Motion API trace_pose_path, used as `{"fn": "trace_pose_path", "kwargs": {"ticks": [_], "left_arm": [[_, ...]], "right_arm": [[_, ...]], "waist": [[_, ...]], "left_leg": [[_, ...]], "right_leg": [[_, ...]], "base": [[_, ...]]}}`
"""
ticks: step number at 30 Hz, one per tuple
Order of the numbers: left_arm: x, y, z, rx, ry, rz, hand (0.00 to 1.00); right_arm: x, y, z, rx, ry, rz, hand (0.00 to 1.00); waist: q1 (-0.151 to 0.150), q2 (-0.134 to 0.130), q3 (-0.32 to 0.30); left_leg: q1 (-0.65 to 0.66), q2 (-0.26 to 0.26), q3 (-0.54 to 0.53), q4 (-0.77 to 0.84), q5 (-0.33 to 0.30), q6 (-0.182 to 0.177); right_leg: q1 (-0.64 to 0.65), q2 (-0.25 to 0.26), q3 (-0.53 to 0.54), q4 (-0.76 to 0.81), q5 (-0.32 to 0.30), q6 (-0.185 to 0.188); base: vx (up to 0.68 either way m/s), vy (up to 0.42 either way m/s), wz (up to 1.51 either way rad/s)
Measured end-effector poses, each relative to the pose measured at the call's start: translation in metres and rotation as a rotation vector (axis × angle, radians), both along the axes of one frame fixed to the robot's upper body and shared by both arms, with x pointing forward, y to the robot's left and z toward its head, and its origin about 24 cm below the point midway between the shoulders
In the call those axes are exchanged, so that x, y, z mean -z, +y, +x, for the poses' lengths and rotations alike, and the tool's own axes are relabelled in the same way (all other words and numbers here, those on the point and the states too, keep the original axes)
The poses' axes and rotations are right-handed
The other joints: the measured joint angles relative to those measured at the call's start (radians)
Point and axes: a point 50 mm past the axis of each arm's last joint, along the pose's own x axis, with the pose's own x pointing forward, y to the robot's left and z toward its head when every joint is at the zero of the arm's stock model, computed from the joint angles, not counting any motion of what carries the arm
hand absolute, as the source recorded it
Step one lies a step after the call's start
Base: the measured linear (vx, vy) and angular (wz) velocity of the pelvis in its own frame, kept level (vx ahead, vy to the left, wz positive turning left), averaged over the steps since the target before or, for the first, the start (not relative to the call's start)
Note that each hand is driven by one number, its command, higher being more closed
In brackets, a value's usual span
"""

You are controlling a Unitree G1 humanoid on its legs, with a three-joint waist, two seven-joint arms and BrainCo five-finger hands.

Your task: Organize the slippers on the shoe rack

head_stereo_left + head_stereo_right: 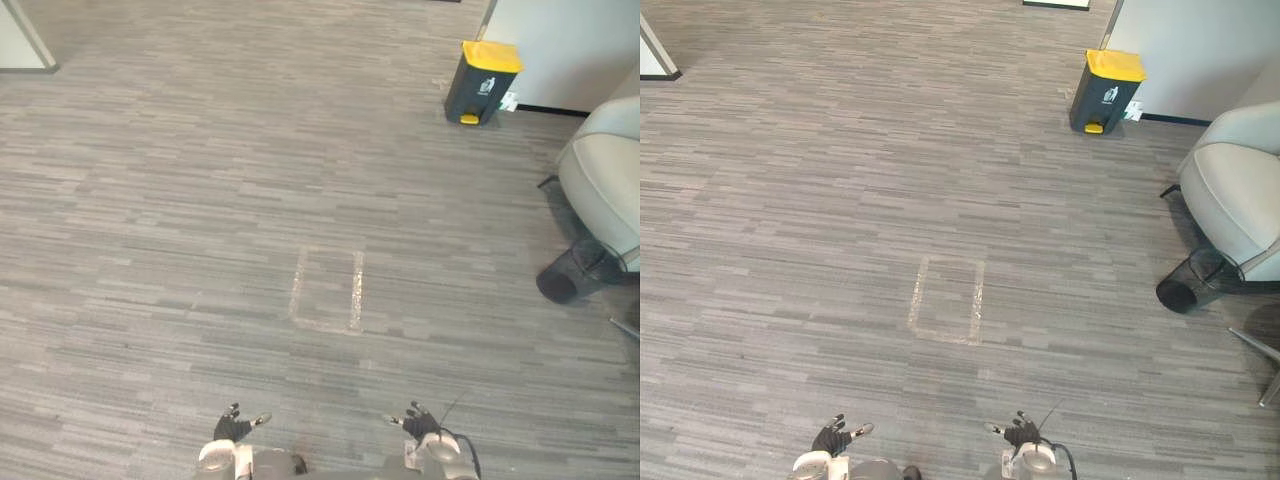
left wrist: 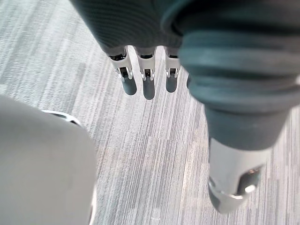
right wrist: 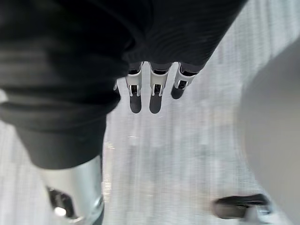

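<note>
My left hand (image 1: 232, 428) hangs low at the bottom edge of the eye views, fingers straight and relaxed, holding nothing. My right hand (image 1: 420, 424) hangs beside it at the same height, also open and empty. In the left wrist view the left hand's fingers (image 2: 147, 79) point straight down at grey carpet. The right wrist view has the right hand's fingers (image 3: 155, 91) likewise straight over the floor. Grey striped carpet stretches ahead of both hands.
A dark bin with a yellow lid (image 1: 481, 82) stands against the white wall at the far right. A pale armchair (image 1: 607, 170) and a black mesh basket (image 1: 572, 272) sit at the right edge. A faint taped rectangle (image 1: 328, 289) marks the carpet ahead.
</note>
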Motion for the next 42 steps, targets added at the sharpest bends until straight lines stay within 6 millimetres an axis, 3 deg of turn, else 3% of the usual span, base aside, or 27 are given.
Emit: {"fn": "trace_pose_path", "kwargs": {"ticks": [2, 3, 5, 6, 7, 8, 9, 10, 11, 14, 15, 16, 18, 20, 21, 23, 24, 25, 26, 28, 31, 33, 34, 36, 37, 39, 42], "left_arm": [[0.003, -0.005, -0.005, -0.009, 0.019, -0.015, 0.0], [0.003, -0.005, -0.005, -0.015, 0.017, -0.018, 0.0], [0.003, -0.006, -0.004, -0.019, 0.014, -0.019, 0.0], [0.003, -0.005, -0.006, -0.019, 0.018, -0.017, 0.0], [0.003, 0.0, -0.009, -0.016, 0.025, -0.004, 0.0], [0.004, -0.005, -0.009, -0.029, 0.031, -0.02, 0.0], [0.006, -0.018, -0.01, -0.044, 0.031, -0.055, 0.0], [0.006, -0.018, -0.01, -0.047, 0.029, -0.056, 0.0], [0.006, -0.021, -0.009, -0.047, 0.027, -0.063, 0.0], [0.003, -0.02, -0.004, -0.076, -0.002, -0.072, 0.0], [0.0, -0.017, 0.003, -0.104, -0.038, -0.071, 0.0], [-0.001, -0.016, 0.003, -0.109, -0.044, -0.069, 0.0], [-0.005, -0.014, 0.008, -0.118, -0.075, -0.067, 0.0], [-0.005, -0.014, 0.009, -0.12, -0.081, -0.067, 0.0], [-0.005, -0.013, 0.01, -0.121, -0.082, -0.067, 0.0], [-0.007, -0.009, 0.012, -0.106, -0.092, -0.051, 0.0], [-0.007, -0.008, 0.012, -0.096, -0.096, -0.044, 0.0], [-0.006, -0.009, 0.01, -0.086, -0.085, -0.045, 0.0], [-0.005, -0.003, 0.008, -0.08, -0.07, -0.026, 0.0], [-0.005, 0.002, 0.007, -0.068, -0.06, -0.006, 0.0], [-0.005, 0.005, 0.009, -0.048, -0.054, 0.005, 0.0], [-0.003, 0.0, 0.007, -0.02, -0.037, -0.001, 0.0], [-0.002, -0.003, 0.007, -0.007, -0.03, -0.007, 0.0], [-0.001, -0.001, 0.003, 0.02, -0.011, 0.006, 0.0], [0.0, 0.0, 0.001, 0.019, 0.0, 0.009, 0.0], [0.002, -0.002, -0.002, 0.031, 0.018, 0.007, 0.0], [0.003, -0.006, -0.002, 0.038, 0.026, -0.002, 0.0]], "right_arm": [[-0.002, -0.006, 0.002, 0.0, -0.016, -0.018, 0.0], [-0.003, -0.008, 0.003, 0.002, -0.023, -0.022, 0.0], [-0.004, -0.013, 0.0, 0.021, -0.034, -0.029, 0.0], [-0.004, -0.013, 0.001, 0.022, -0.036, -0.03, 0.0], [-0.002, -0.011, -0.003, 0.023, -0.022, -0.025, 0.0], [-0.004, -0.015, -0.001, 0.041, -0.031, -0.028, 0.0], [-0.004, -0.02, -0.001, 0.048, -0.032, -0.039, 0.0], [-0.005, -0.019, 0.0, 0.051, -0.036, -0.037, 0.0], [-0.005, -0.021, 0.0, 0.049, -0.037, -0.044, 0.0], [-0.003, -0.021, -0.005, 0.052, -0.019, -0.043, 0.0], [-0.002, -0.019, -0.009, 0.048, -0.01, -0.04, 0.0], [-0.002, -0.018, -0.009, 0.045, -0.007, -0.039, 0.0], [-0.001, -0.016, -0.013, 0.037, -0.001, -0.036, 0.0], [-0.001, -0.014, -0.012, 0.041, 0.001, -0.029, 0.0], [-0.001, -0.012, -0.01, 0.04, 0.0, -0.024, 0.0], [0.0, -0.006, -0.004, 0.037, 0.001, -0.013, 0.0], [0.001, -0.005, -0.006, 0.038, 0.012, -0.011, 0.0], [0.001, -0.007, -0.007, 0.036, 0.017, -0.015, 0.0], [0.002, -0.005, -0.009, 0.033, 0.024, -0.013, 0.0], [0.004, 0.0, -0.012, 0.013, 0.04, -0.004, 0.0], [0.006, 0.004, -0.015, 0.015, 0.056, 0.008, 0.0], [0.006, 0.001, -0.016, 0.028, 0.056, 0.006, 0.0], [0.005, -0.001, -0.014, 0.039, 0.048, 0.005, 0.0], [0.004, -0.004, -0.012, 0.048, 0.034, 0.0, 0.0], [0.003, -0.005, -0.011, 0.049, 0.031, 0.002, 0.0], [0.003, -0.008, -0.01, 0.041, 0.027, -0.007, 0.0], [-0.001, -0.013, -0.006, 0.043, -0.001, -0.022, 0.0]], "waist": [[-0.016, 0.021, 0.0], [-0.016, 0.023, 0.001], [-0.019, 0.025, 0.002], [-0.024, 0.021, 0.001], [-0.027, -0.003, -0.008], [-0.028, 0.02, -0.006], [-0.022, 0.055, -0.012], [-0.025, 0.055, -0.01], [-0.031, 0.078, -0.014], [-0.031, 0.076, -0.014], [-0.028, 0.062, -0.005], [-0.027, 0.061, -0.005], [-0.012, 0.055, -0.003], [-0.005, 0.053, -0.005], [-0.004, 0.051, -0.004], [-0.001, 0.035, 0.005], [0.002, 0.029, 0.007], [0.009, 0.033, 0.005], [0.016, 0.02, 0.0], [0.012, -0.002, -0.011], [0.024, -0.018, -0.017], [0.023, 0.001, -0.024], [0.024, 0.008, -0.023], [0.006, 0.003, -0.016], [0.0, 0.0, -0.014], [-0.007, 0.003, -0.013], [-0.017, 0.02, -0.007]], "left_leg": [[0.084, 0.039, -0.023, -0.042, 0.0, -0.001], [0.098, 0.05, -0.029, -0.05, 0.0, -0.001], [0.138, 0.083, -0.067, -0.086, 0.0, -0.001], [0.148, 0.089, -0.083, -0.1, -0.002, -0.005], [0.165, 0.065, -0.113, -0.114, -0.01, -0.027], [0.195, 0.094, -0.161, -0.125, -0.027, -0.061], [0.186, 0.119, -0.187, -0.108, -0.016, -0.081], [0.184, 0.124, -0.192, -0.101, -0.01, -0.091], [0.179, 0.142, -0.2, -0.073, 0.018, -0.136], [0.096, 0.177, -0.199, 0.152, 0.064, -0.21], [-0.033, 0.226, -0.167, 0.443, 0.132, -0.254], [-0.05, 0.237, -0.152, 0.488, 0.129, -0.249], [-0.146, 0.3, -0.022, 0.643, 0.074, -0.2], [-0.19, 0.306, 0.051, 0.598, 0.033, -0.166], [-0.218, 0.297, 0.071, 0.545, 0.015, -0.152], [-0.27, 0.232, 0.053, 0.324, 0.004, -0.145], [-0.281, 0.196, 0.007, 0.202, 0.039, -0.145], [-0.28, 0.163, -0.066, 0.075, 0.179, -0.16], [-0.247, 0.13, -0.043, 0.06, 0.169, -0.145], [-0.253, 0.12, -0.038, 0.093, 0.146, -0.128], [-0.251, 0.1, -0.036, 0.193, 0.073, -0.089], [-0.21, 0.091, -0.036, 0.179, 0.024, -0.075], [-0.17, 0.083, -0.032, 0.142, 0.002, -0.069], [-0.11, 0.051, -0.005, 0.107, -0.015, -0.046], [-0.068, 0.044, 0.009, 0.09, -0.025, -0.036], [0.018, 0.044, 0.023, 0.03, -0.031, -0.033], [0.1, 0.084, 0.045, -0.05, -0.028, -0.038]], "right_leg": [[-0.076, 0.063, -0.083, -0.072, -0.089, -0.039], [-0.102, 0.08, -0.101, -0.111, -0.101, -0.041], [-0.176, 0.134, -0.118, -0.313, -0.09, -0.044], [-0.179, 0.148, -0.112, -0.431, -0.049, -0.034], [-0.173, 0.152, -0.079, -0.608, 0.056, -0.028], [-0.166, 0.166, -0.079, -0.572, 0.105, -0.059], [-0.163, 0.18, -0.101, -0.557, 0.052, -0.067], [-0.16, 0.18, -0.11, -0.555, 0.043, -0.071], [-0.133, 0.183, -0.139, -0.555, 0.017, -0.085], [-0.049, 0.197, -0.175, -0.607, -0.017, -0.094], [0.045, 0.203, -0.195, -0.674, -0.025, -0.099], [0.062, 0.206, -0.197, -0.687, -0.026, -0.101], [0.178, 0.216, -0.195, -0.768, -0.03, -0.107], [0.22, 0.206, -0.168, -0.807, -0.028, -0.104], [0.242, 0.197, -0.147, -0.827, -0.024, -0.098], [0.276, 0.147, -0.089, -0.865, -0.015, -0.079], [0.285, 0.123, -0.067, -0.873, -0.018, -0.054], [0.289, 0.111, -0.03, -0.875, -0.033, 0.001], [0.301, 0.08, -0.002, -0.89, -0.031, 0.013], [0.293, 0.102, 0.014, -0.905, 0.004, -0.003], [0.313, 0.078, 0.039, -0.885, 0.013, 0.0], [0.264, 0.074, 0.082, -0.76, 0.009, 0.006], [0.198, 0.068, 0.115, -0.601, 0.0, 0.02], [0.075, 0.037, 0.148, -0.326, 0.046, 0.043], [0.033, 0.027, 0.139, -0.21, 0.045, 0.034], [-0.034, 0.027, 0.053, -0.102, -0.049, 0.007], [-0.125, 0.072, -0.139, -0.197, -0.113, -0.038]], "base": [[0.35, -0.065, 0.37], [0.36, -0.132, 0.44], [0.38, -0.185, 0.52], [0.38, -0.23, 0.69], [0.4, -0.268, 0.67], [0.49, -0.301, 0.61], [0.42, -0.245, 0.38], [0.5, -0.246, 0.36], [0.5, -0.248, 0.39], [0.4, -0.179, 0.38], [0.36, -0.124, 0.42], [0.42, -0.109, 0.32], [0.34, -0.005, -0.08], [0.24, 0.072, -0.37], [0.31, 0.171, -0.61], [0.34, 0.26, -0.76], [0.29, 0.302, -0.88], [0.3, 0.31, -0.8], [0.35, 0.353, -0.59], [0.26, 0.217, -0.21], [0.28, 0.213, -0.27], [0.24, 0.245, -0.41], [0.22, 0.227, -0.44], [0.21, 0.167, -0.22], [0.23, 0.075, -0.18], [0.29, 0.039, -0.28], [0.34, -0.052, -0.17]]}}
